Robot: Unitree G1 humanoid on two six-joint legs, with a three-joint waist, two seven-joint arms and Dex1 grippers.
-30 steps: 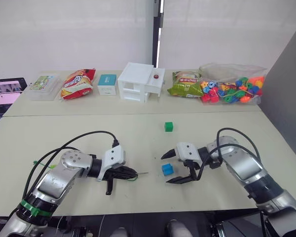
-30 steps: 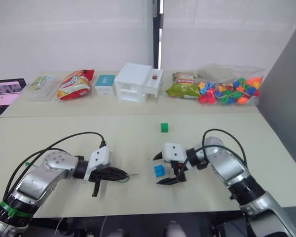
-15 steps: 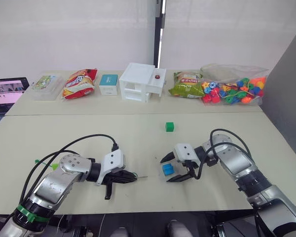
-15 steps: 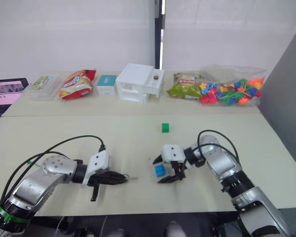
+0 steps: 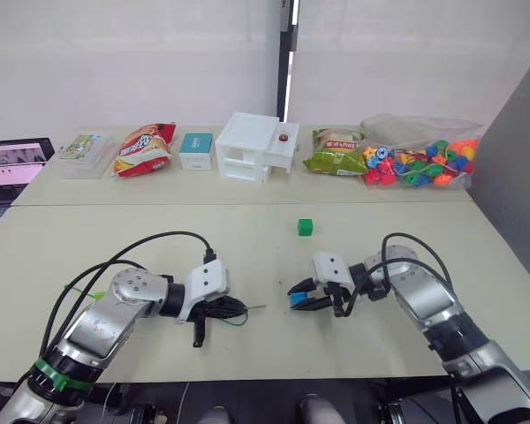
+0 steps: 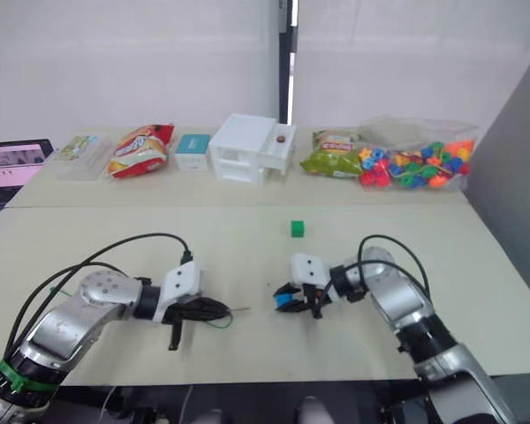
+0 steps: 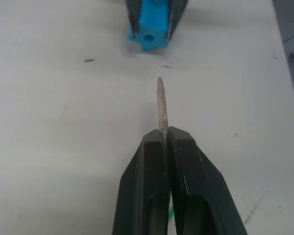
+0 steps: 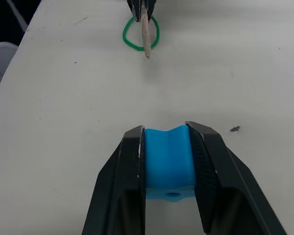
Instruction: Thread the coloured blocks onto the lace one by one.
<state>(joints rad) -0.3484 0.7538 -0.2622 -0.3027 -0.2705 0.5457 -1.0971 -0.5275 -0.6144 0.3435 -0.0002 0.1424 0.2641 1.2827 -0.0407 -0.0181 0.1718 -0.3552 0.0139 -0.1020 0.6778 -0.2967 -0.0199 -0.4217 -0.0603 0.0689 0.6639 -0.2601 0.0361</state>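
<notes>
My right gripper is shut on a blue block, low over the table's front middle, its fingers pressing both sides. The block's hole faces my left gripper. That gripper is shut on the lace's stiff greyish tip, which points at the block from a short gap. A loop of the green lace curls behind the tip, and the cord trails off to the left. A dark green block lies alone farther back on the table.
Along the far edge stand a clear box, a red snack bag, a teal box, a small white drawer unit, a green snack bag and a clear bag of bright beads. A grey panel rises at right.
My right gripper's fingers have closed from wide open onto the blue block. The left gripper keeps its hold on the lace tip, still pointing at the block.
</notes>
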